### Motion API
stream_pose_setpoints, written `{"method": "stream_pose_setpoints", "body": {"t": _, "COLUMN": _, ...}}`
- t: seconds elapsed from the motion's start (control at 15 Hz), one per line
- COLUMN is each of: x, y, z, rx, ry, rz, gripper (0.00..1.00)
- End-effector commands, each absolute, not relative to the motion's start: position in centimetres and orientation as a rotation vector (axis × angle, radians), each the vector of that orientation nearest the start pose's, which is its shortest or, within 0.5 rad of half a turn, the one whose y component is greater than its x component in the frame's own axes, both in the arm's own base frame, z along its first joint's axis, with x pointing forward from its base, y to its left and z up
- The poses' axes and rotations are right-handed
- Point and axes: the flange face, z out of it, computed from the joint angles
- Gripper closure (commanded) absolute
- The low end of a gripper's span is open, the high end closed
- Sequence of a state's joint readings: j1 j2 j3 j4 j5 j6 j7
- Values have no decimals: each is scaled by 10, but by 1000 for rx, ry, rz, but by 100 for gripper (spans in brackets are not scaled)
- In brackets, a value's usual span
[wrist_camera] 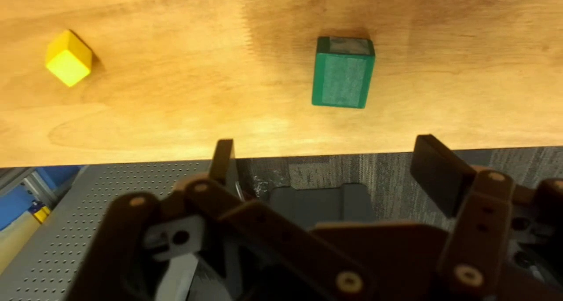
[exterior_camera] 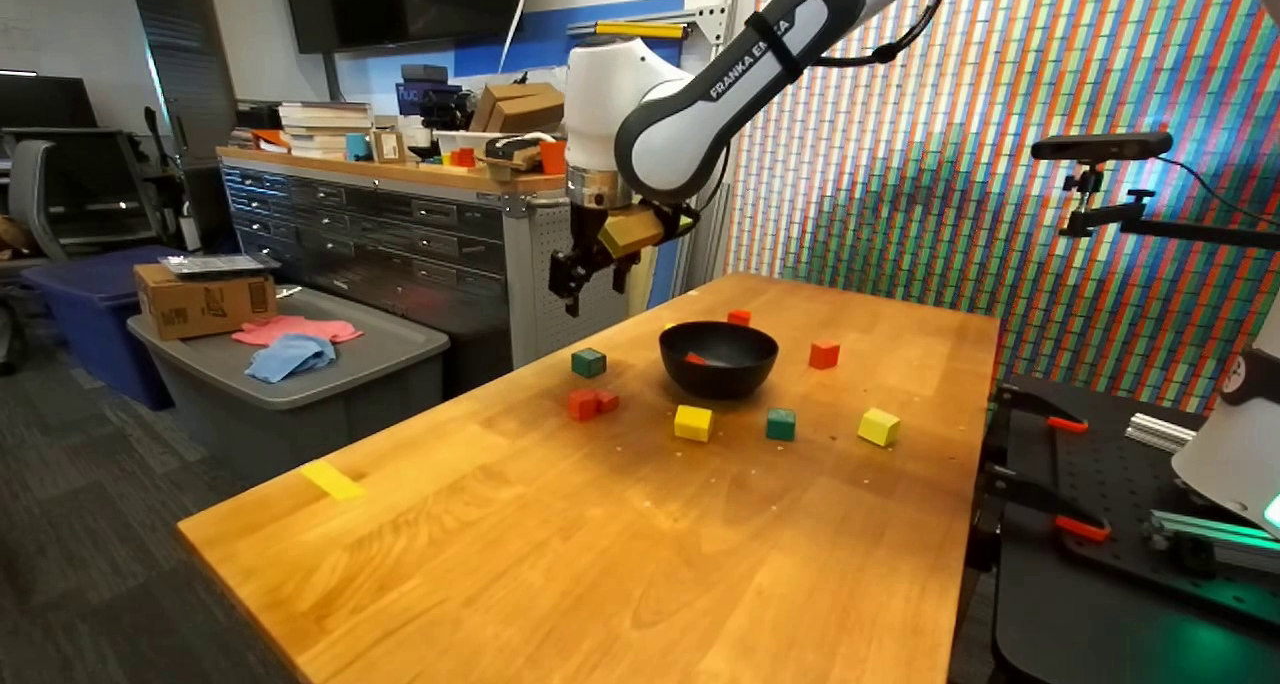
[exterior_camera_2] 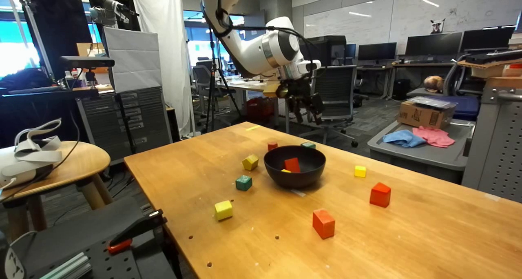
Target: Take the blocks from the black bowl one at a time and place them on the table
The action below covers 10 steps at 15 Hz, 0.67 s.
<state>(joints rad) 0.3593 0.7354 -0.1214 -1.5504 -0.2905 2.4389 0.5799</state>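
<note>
The black bowl sits upright on the wood table. Inside it lie a red block and, partly hidden by the rim, a piece of yellow. Several blocks are spread around the bowl, among them a green block, a small yellow block, a red block and another yellow block. My gripper hangs above table height near the long edge, its fingers wide apart and nothing between them. The green block rests on the table ahead of the fingertips in the wrist view.
A yellow tape strip marks the tabletop near its edge. Beside the table stand a grey bin with cloths and a box on its lid, and a metal workbench with drawers. Black clamps grip the opposite side.
</note>
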Motion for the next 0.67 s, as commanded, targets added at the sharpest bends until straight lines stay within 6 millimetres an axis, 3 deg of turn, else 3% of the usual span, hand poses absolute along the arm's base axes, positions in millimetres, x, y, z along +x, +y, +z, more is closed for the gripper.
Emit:
{"method": "stream_pose_setpoints", "body": {"t": 0.0, "x": 661, "y": 152, "z": 274, "rx": -3330, "ry": 231, "rz": -358, "gripper": 1}}
{"method": "stream_pose_setpoints", "body": {"t": 0.27, "x": 624, "y": 106, "z": 276, "rx": -3306, "ry": 341, "rz": -249, "gripper": 0}}
{"method": "stream_pose_setpoints", "body": {"t": 0.53, "x": 592, "y": 69, "z": 254, "rx": -3237, "ry": 411, "rz": -127, "gripper": 0}}
{"method": "stream_pose_setpoints", "body": {"t": 0.6, "x": 613, "y": 78, "z": 254, "rx": -3295, "ry": 420, "rz": -143, "gripper": 0}}
